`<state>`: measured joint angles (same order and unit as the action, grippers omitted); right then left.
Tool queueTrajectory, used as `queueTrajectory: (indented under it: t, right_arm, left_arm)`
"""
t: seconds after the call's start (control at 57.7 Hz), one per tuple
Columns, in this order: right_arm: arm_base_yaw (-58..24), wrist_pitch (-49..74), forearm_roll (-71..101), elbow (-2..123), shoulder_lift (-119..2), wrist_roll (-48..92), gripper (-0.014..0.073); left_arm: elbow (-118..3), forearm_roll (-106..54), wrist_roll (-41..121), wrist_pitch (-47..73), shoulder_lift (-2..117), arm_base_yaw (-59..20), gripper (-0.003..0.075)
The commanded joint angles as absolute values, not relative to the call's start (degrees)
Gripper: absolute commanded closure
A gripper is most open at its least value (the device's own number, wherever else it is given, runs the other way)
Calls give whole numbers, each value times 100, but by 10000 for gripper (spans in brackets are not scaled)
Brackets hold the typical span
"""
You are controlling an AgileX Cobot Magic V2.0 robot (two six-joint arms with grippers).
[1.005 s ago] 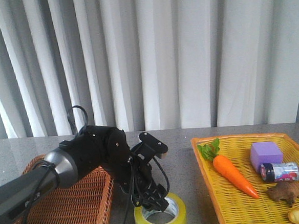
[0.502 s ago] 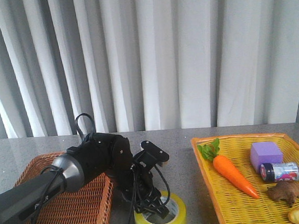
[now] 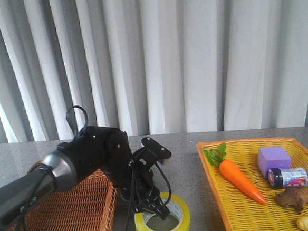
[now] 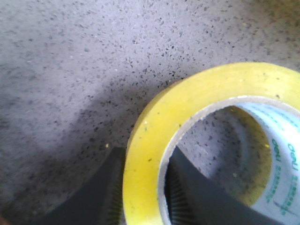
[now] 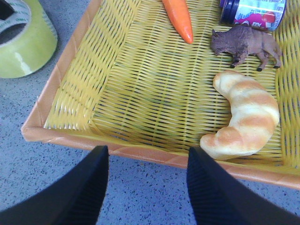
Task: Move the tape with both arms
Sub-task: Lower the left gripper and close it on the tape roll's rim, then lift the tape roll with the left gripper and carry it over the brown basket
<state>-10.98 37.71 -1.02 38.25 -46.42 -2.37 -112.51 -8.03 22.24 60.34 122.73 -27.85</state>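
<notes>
Left hand: lowered onto the tape, one finger outside the roll's wall and the other inside the core. Both sit against the wall, so the hand appears clamped on the tape, though firmness of grip cannot be confirmed. The roll is just lifting off the grey speckled surface, its hole facing up, between the brown wicker basket and the yellow tray.

Right hand: fingers spread apart, holding nothing, hovering over the surface just outside the near rim of the yellow tray. From it, the tape lies off past the tray's corner, well apart. The left arm is plainly the nearer one.

Judgement: the coming move depends on lifting the roll by its wall and carrying it left over the brown wicker basket.

Writing: green print on the white inner core reads roughly "deli"; the remainder is too small. A can in the tray carries a coloured label, unreadable.
</notes>
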Motion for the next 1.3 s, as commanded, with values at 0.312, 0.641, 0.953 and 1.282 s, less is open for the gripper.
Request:
queueTrajectory:
  t: [0.312, 0.641, 0.953, 1.282]
  right_arm:
    - [-1061, 3446, -109, 3966, -4603, -247, 222]
    - [-1061, 3446, -109, 3966, -4603, -247, 222]
    - [-1061, 3446, -109, 3966, -4603, -247, 222]
    - [-1061, 3446, -109, 3966, -4603, -247, 222]
  left_arm:
    - [-11432, -756, 2164, 5923, 10749, -2797, 550]
    - [-11426, -274, 1813, 6273, 10174, -2450, 548]
    - [-11426, -284, 1461, 6640, 10151, -1266, 548]
    - [-10619, -312, 1412, 6168, 10259, -422, 548]
